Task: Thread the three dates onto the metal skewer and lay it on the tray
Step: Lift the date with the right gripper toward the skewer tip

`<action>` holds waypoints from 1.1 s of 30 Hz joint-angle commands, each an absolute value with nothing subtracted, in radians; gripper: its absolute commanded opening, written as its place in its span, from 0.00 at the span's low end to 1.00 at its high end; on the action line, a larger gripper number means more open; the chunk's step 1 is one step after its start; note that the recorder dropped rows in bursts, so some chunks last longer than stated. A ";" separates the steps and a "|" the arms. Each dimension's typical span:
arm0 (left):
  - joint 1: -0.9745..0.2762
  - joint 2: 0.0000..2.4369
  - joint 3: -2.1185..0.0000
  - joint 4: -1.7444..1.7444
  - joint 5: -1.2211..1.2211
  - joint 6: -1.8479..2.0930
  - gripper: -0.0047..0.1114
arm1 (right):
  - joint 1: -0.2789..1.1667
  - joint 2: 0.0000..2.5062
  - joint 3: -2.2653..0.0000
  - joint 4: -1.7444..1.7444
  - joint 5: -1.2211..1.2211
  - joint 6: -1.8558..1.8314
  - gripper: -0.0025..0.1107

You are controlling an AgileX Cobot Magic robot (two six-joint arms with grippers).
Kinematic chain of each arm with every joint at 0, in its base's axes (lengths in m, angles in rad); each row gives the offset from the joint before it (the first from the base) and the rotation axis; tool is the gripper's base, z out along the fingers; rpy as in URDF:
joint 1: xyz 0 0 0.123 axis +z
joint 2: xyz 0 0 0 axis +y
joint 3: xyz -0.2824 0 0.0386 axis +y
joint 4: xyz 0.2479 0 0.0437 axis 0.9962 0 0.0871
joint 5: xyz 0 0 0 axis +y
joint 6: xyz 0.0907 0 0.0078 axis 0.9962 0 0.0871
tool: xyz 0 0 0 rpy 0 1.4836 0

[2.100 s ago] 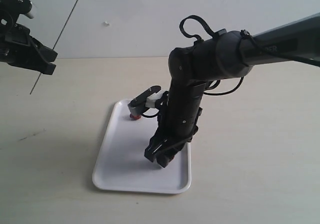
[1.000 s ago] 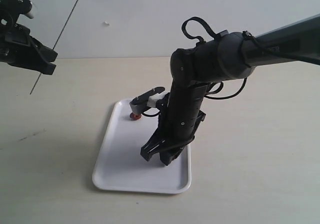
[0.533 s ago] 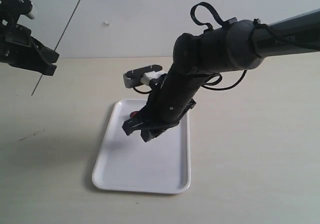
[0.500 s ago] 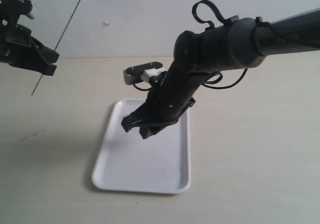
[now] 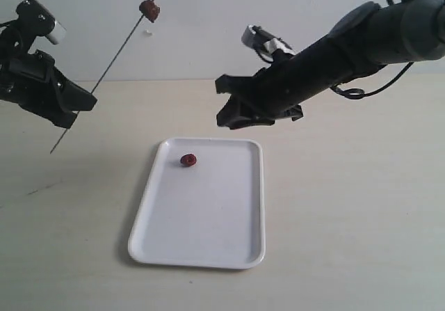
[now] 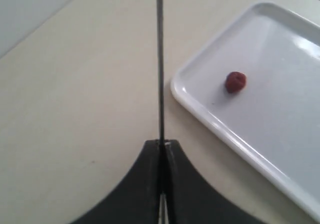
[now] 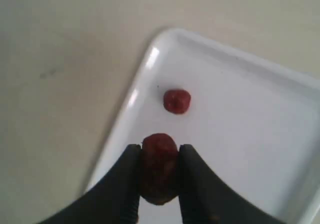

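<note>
**A:** Where's the skewer (image 5: 122, 46) right now?

**B:** Off the table (image 5: 348, 220), slanting up toward the wall. The left gripper (image 6: 161, 144) has it near the lower end, with the jaws pressed together on the rod and no gap showing. A short piece sticks out below the grip.

**A:** Anything on it?

**B:** One threaded date (image 5: 149, 10), high up near the top end. Only the exterior view shows it. In the left wrist view the rod runs out of the picture before it gets that far.

**A:** And the other two?

**B:** A loose date (image 5: 188, 160) lies on the tray (image 5: 208, 241), close to the far left corner and clear of the rim. The third date (image 7: 159, 166) is pinched in the right gripper (image 5: 228, 106) — its fingers are closed against both sides of the date.

**A:** I can't find that one from outside.

**B:** No — in the exterior view the gripper is all dark against the arm, so the date can't be made out there. The right wrist view is the only one that shows it.

**A:** Where is that gripper?

**B:** Raised above the table past the tray's far edge, well apart from the skewer. Its arm is cut off at the picture's right side. Both wrist views cut off the tray as well, each showing only the end with the loose date.
</note>
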State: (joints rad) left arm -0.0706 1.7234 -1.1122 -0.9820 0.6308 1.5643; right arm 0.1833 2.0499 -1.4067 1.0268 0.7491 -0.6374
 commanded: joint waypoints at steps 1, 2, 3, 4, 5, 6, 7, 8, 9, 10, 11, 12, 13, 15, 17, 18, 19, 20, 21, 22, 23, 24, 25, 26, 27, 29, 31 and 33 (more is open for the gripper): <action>-0.069 1.719 -1.108 -0.856 0.751 1.473 0.04 | 0.103 2.035 -1.404 1.268 0.827 -0.789 0.24; -0.069 1.719 -1.108 -0.828 0.776 1.456 0.04 | 0.092 2.035 -1.404 1.289 0.833 -0.796 0.24; -0.069 1.719 -1.108 -0.792 0.804 1.441 0.04 | 0.080 2.035 -1.404 1.312 0.840 -0.810 0.24; -0.069 1.719 -1.108 -0.759 0.836 1.428 0.04 | 0.072 2.035 -1.404 1.328 0.842 -0.812 0.24; -0.069 1.719 -1.108 -0.734 0.864 1.426 0.04 | 0.063 2.035 -1.404 1.338 0.842 -0.812 0.24; -0.069 1.719 -1.108 -0.710 0.902 1.425 0.04 | 0.055 2.035 -1.404 1.354 0.842 -0.819 0.24; -0.069 1.719 -1.108 -0.695 0.940 1.425 0.04 | 0.050 2.035 -1.404 1.371 0.842 -0.826 0.24; -0.069 1.719 -1.108 -0.691 0.973 1.427 0.04 | 0.045 2.035 -1.404 1.392 0.842 -0.830 0.24; -0.069 1.719 -1.108 -0.690 0.992 1.427 0.04 | 0.045 2.035 -1.404 1.417 0.842 -0.847 0.24; -0.069 1.719 -1.108 -0.690 1.004 1.427 0.04 | 0.045 2.035 -1.404 1.443 0.842 -0.860 0.24; -0.069 1.719 -1.108 -0.690 1.008 1.427 0.04 | 0.045 2.035 -1.404 1.468 0.842 -0.871 0.24; -0.069 1.719 -1.108 -0.691 1.011 1.427 0.04 | 0.045 2.035 -1.404 1.497 0.847 -0.883 0.24; -0.069 1.719 -1.108 -0.692 1.013 1.427 0.04 | 0.045 2.035 -1.404 1.530 0.856 -0.899 0.24; -0.069 1.719 -1.108 -0.692 1.018 1.427 0.04 | 0.045 2.035 -1.404 1.597 0.870 -0.924 0.24; -0.069 1.719 -1.108 -0.692 1.018 1.427 0.04 | 0.045 2.035 -1.404 1.655 0.889 -0.953 0.24; -0.069 1.719 -1.108 -0.695 1.018 1.427 0.04 | 0.045 2.035 -1.404 1.678 0.900 -0.964 0.24; -0.069 1.719 -1.108 -0.695 1.018 1.427 0.04 | 0.045 2.035 -1.404 1.693 0.912 -0.969 0.24; -0.069 1.719 -1.108 -0.695 1.018 1.427 0.04 | 0.045 2.035 -1.404 1.703 0.927 -0.969 0.24; -0.069 1.719 -1.108 -0.698 1.018 1.427 0.04 | 0.045 2.035 -1.404 1.716 0.945 -0.969 0.24; -0.069 1.719 -1.108 -0.711 1.016 1.427 0.04 | 0.045 2.035 -1.404 1.727 0.983 -0.992 0.24; -0.069 1.719 -1.108 -0.723 1.014 1.429 0.04 | 0.045 2.035 -1.404 1.731 0.999 -0.996 0.24; -0.069 1.719 -1.108 -0.740 1.011 1.435 0.04 | 0.047 2.035 -1.404 1.735 1.012 -1.001 0.24; -0.069 1.719 -1.108 -0.753 1.009 1.440 0.04 | 0.047 2.035 -1.404 1.735 1.026 -1.004 0.24; -0.071 1.719 -1.108 -0.758 1.007 1.439 0.04 | 0.047 2.035 -1.404 1.735 1.033 -1.004 0.24; -0.071 1.719 -1.108 -0.759 1.007 1.439 0.04 | 0.047 2.035 -1.404 1.735 1.039 -1.014 0.24; -0.071 1.719 -1.108 -0.770 1.009 1.435 0.04 | 0.047 2.035 -1.404 1.735 1.049 -1.027 0.24; -0.071 1.719 -1.108 -0.784 1.025 1.435 0.04 | 0.047 2.035 -1.404 1.735 1.051 -1.027 0.24; -0.083 1.723 -1.108 -0.797 1.022 1.447 0.04 | 0.047 2.035 -1.404 1.735 1.058 -1.030 0.24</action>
State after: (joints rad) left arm -0.0706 1.7234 -1.1122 -0.7671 1.0144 1.4381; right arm 0.0489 2.0499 -1.4067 1.7217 1.0395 -1.0122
